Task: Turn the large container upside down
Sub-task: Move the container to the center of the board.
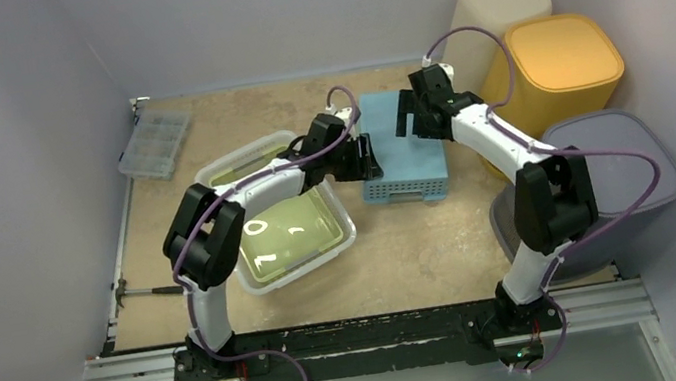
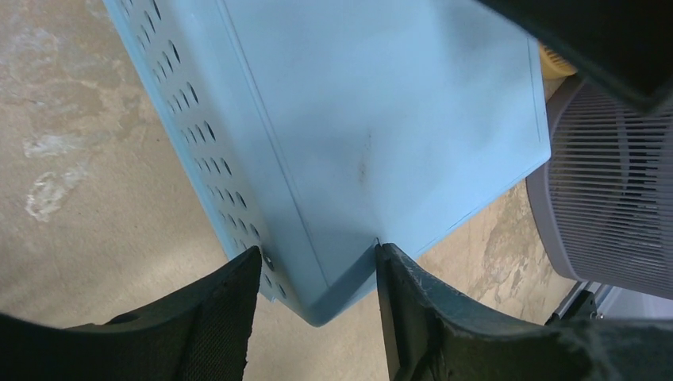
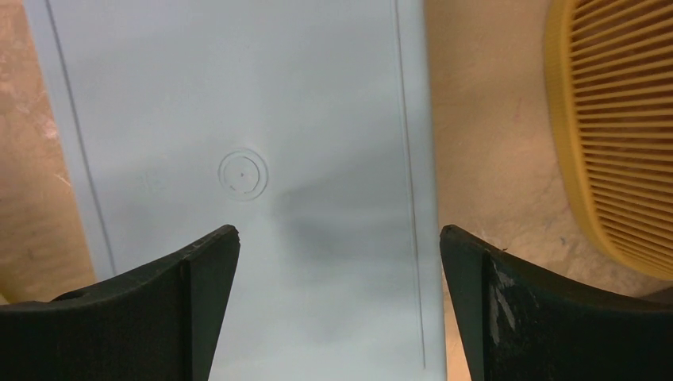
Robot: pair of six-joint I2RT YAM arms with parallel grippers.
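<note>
While the right gripper (image 1: 413, 125) hangs wide open, empty, over the upturned blue perforated basket (image 1: 406, 165), the left gripper (image 2: 317, 252) straddles its near-left corner, jaws half open; grip uncertain.

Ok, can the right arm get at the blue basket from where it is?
Probably yes. The right gripper hangs open directly above the blue basket, nothing between them; the left gripper straddles just one corner.
</note>
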